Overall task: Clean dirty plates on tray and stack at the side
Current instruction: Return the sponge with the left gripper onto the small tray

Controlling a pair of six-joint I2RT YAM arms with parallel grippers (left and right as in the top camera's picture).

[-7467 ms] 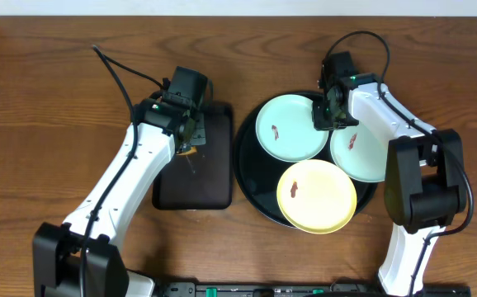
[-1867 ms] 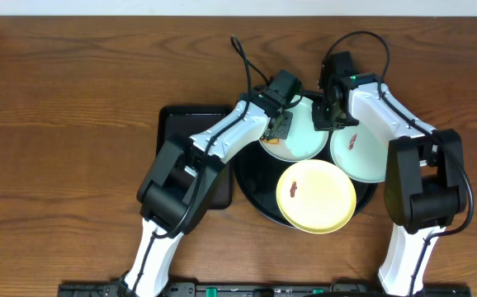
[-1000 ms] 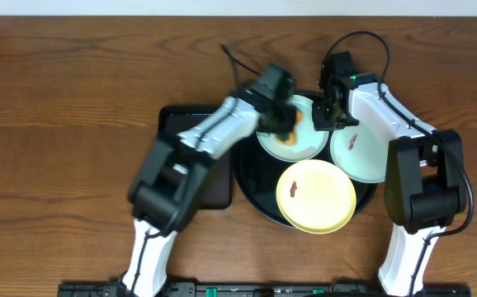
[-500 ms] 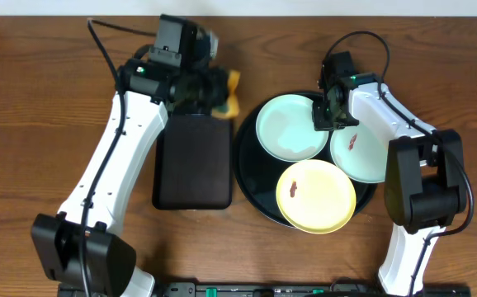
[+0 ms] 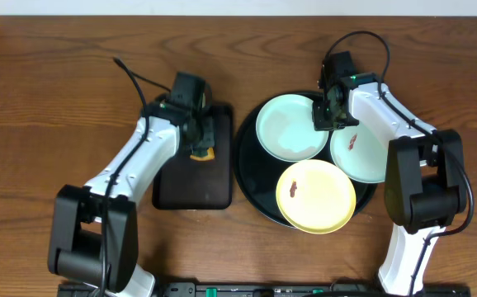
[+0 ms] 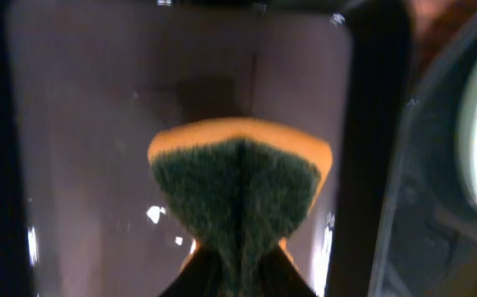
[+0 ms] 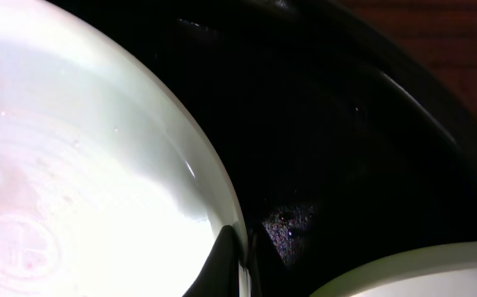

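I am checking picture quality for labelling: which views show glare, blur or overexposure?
Overhead: sharp and evenly lit, soft sheen on the round tray. Left wrist: the sponge is sharp, small glints on the rectangular tray. Right wrist: the mint plate is washed out to white, the round tray nearly black.

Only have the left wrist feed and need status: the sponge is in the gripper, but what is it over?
Observer: Left gripper holds the sponge over the small rectangular tray, beside the round tray.
Operator: Right arm?
Observer: Right gripper is shut on the rim of the rear mint plate.
Operator: Smears?
Observer: That plate shows none; the other mint plate and the yellow plate each show one.
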